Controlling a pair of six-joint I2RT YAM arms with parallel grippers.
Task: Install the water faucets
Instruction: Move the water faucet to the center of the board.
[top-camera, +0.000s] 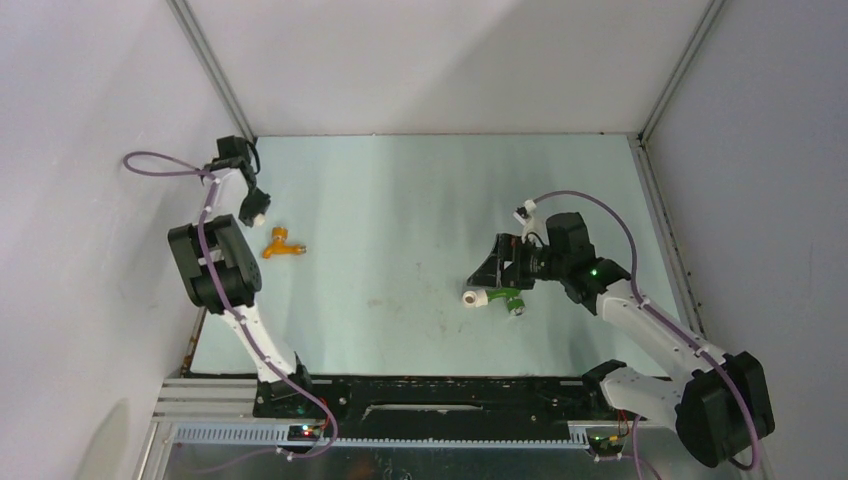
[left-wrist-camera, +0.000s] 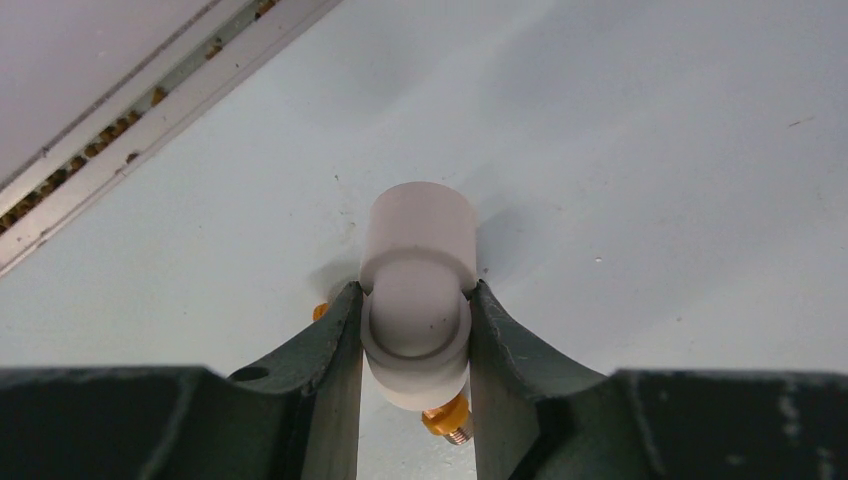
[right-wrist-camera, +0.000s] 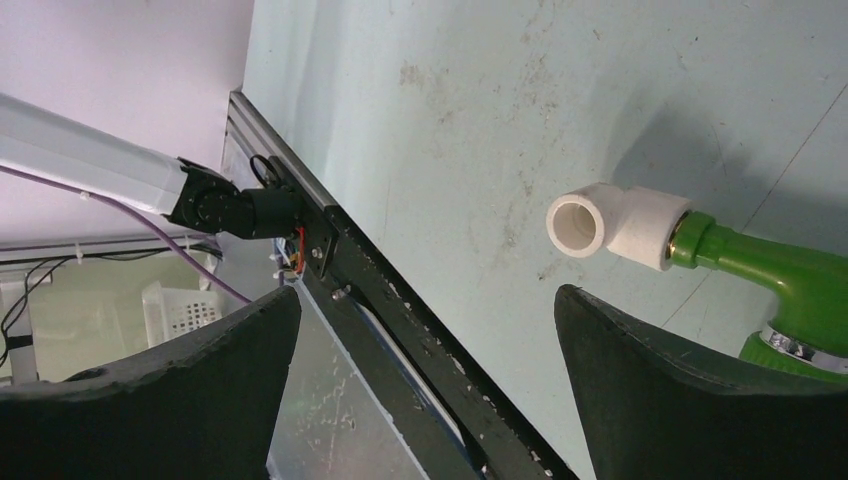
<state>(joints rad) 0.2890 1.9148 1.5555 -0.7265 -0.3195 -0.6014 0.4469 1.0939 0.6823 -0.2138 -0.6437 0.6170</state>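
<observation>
Left pincer (left-wrist-camera: 415, 305): clenched on a white elbow fitting (left-wrist-camera: 418, 270). One finger presses each side of its body, and one round socket points away from the wrist camera.
Left pincer, place: at the far left of the worktop (top-camera: 400, 200), near the back corner, with the fitting held off the surface.
Orange faucet (top-camera: 283, 245): lies on the worktop just beside the left pincer, on the near side. Nothing grips it. In the left wrist view only small orange parts show under the held fitting, one of them a threaded tip.
Right pincer (right-wrist-camera: 425, 300): released, its fingers spread wide with nothing between them.
Right pincer, place: well above the worktop right of centre, just beside the green faucet (top-camera: 510, 300).
Green faucet: lies on its side on the worktop, apart from both fingers. One end is joined to a second white elbow (right-wrist-camera: 610, 222), with a gold collar at the joint.
Second white elbow: rests on the worktop, its free socket open toward the near edge. It lies just past the tip of one right finger, outside the gap.
The two faucets: well apart, one on each side of the worktop.
</observation>
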